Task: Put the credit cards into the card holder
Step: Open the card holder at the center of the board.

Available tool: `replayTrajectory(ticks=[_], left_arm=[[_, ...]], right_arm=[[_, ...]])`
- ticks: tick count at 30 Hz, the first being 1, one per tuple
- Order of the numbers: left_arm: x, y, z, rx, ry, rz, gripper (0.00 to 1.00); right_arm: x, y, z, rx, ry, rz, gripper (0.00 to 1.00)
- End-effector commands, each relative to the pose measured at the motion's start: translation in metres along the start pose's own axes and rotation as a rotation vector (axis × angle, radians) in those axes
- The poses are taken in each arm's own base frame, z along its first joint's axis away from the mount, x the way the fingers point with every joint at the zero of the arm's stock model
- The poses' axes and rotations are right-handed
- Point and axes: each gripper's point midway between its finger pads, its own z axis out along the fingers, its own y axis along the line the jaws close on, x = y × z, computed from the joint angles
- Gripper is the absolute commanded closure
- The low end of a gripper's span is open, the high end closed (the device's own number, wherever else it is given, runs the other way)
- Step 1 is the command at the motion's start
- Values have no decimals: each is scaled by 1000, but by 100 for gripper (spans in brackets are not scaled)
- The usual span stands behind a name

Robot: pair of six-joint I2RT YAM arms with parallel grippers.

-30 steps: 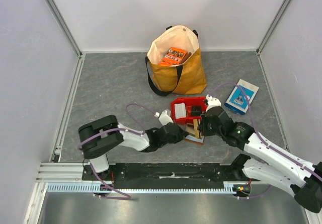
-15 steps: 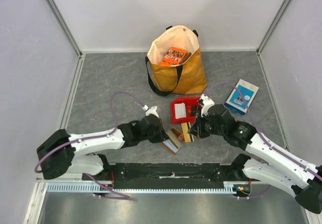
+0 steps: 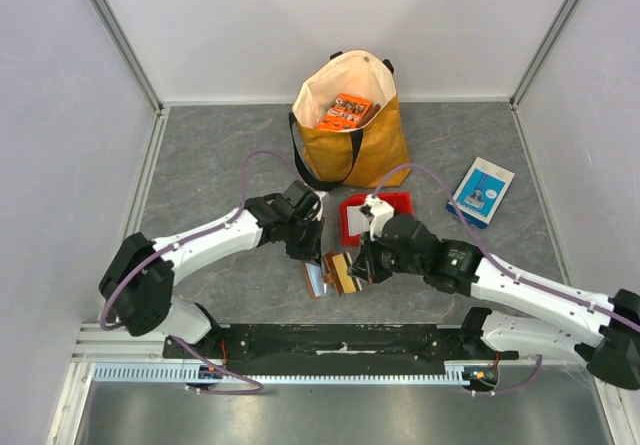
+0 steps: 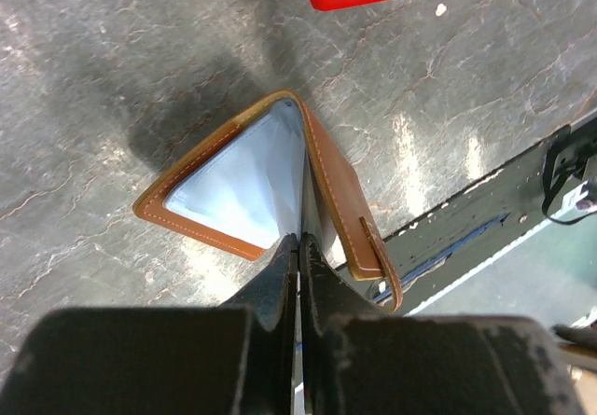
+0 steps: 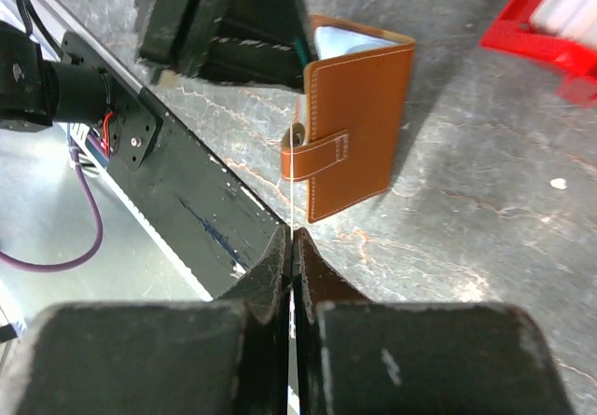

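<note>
My left gripper (image 4: 298, 247) has its fingers pressed tight together on a thin leaf seen edge-on, which runs straight into the fold of the card holder (image 4: 331, 186). I cannot tell whether that leaf is a card or an inner pocket. The holder is smooth brown leather with pale stitching along its edges. It is splayed open in a V with pale blue showing inside, and in my left wrist view its strap tab curls off one cover toward 5 o'clock. My right gripper (image 5: 292, 238) is likewise closed to a slit, pinching a thin white card (image 5: 292, 186) edge-on. The card's far end comes up just beside the tab's loop on the holder's outer face. From above, the holder lies over the grey, stone-veined table (image 3: 220, 185) at 7 o'clock of the glossy red bin (image 3: 347, 205), with my left gripper at its 11 o'clock and my right at its 2 o'clock. A mustard cloth bag (image 3: 372, 150) stands at 12 o'clock of the bin, and a flat blue-and-white box (image 3: 482, 191) lies at its 3 o'clock.
</note>
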Motion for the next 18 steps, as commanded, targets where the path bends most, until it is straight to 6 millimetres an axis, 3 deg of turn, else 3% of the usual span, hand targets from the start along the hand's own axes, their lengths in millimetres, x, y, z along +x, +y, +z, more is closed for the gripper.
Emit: replayTrajectory(ticks=[1, 6, 18], left_arm=[[5, -5, -9, 3, 116, 96, 98], [-4, -7, -10, 16, 128, 97, 98], [-10, -16, -10, 42, 131, 90, 98]], right_arm=[[-25, 17, 15, 47, -112, 27, 100], [-21, 36, 27, -18, -113, 65, 100], [-10, 14, 52, 127, -177, 207, 100]])
